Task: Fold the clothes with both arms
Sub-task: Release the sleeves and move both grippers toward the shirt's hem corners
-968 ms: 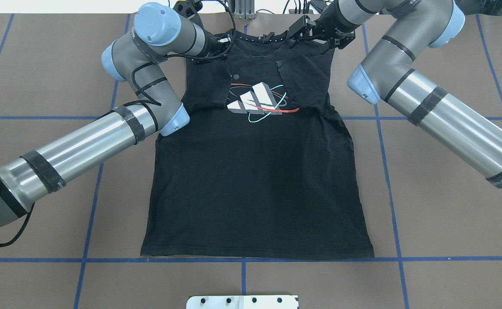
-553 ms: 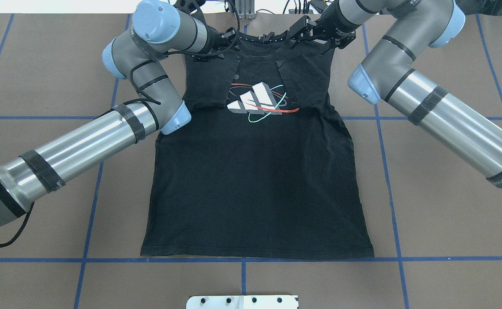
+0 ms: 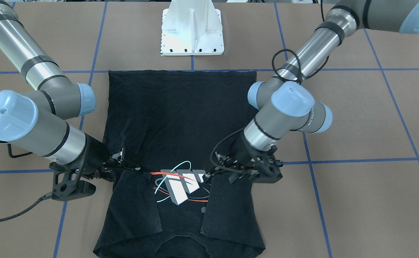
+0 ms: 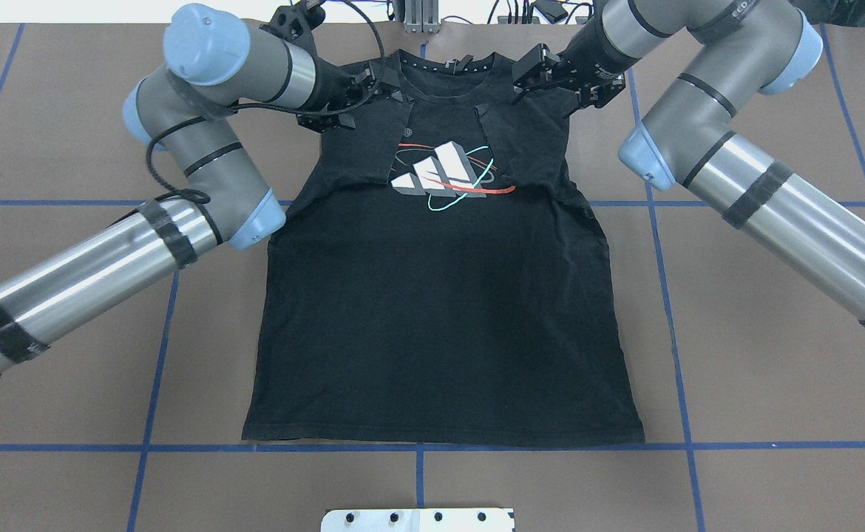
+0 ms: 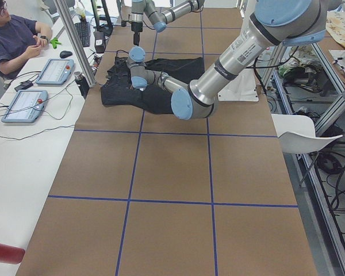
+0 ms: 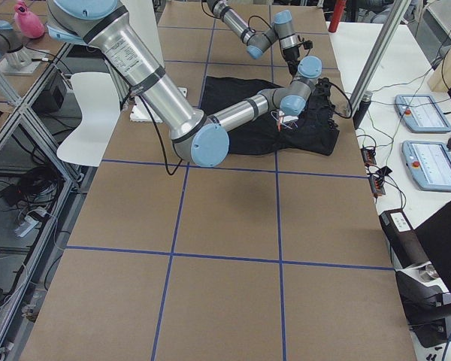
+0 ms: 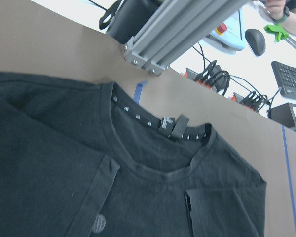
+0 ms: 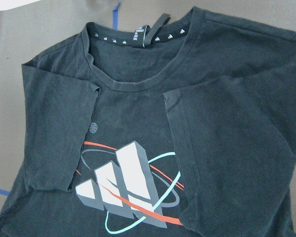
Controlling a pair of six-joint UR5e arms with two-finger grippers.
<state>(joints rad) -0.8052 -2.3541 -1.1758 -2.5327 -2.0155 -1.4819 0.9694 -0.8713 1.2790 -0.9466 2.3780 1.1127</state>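
The black T-shirt point(image 4: 440, 310) lies flat on the table, chest graphic point(image 4: 443, 176) up and collar at the far edge. Both short sleeves are folded inward over the chest, as the right wrist view point(image 8: 227, 123) shows. My left gripper point(image 4: 387, 85) hovers at the shirt's left shoulder, open and holding nothing. My right gripper point(image 4: 525, 74) hovers at the right shoulder, open and empty. In the front-facing view the left gripper point(image 3: 207, 168) and right gripper point(image 3: 132, 163) flank the graphic. No fingers show in either wrist view.
The white base pedestal point(image 3: 192, 32) stands beyond the shirt's hem. Blue tape lines point(image 4: 669, 295) grid the brown table. An aluminium rail point(image 7: 177, 34) with cables runs past the collar edge. An operator point(image 5: 11, 34) sits by tablets point(image 5: 54, 70) at the side bench.
Both grippers have stayed near the collar area, the left gripper opening and rising a little. The shirt and its folded sleeves have not moved.
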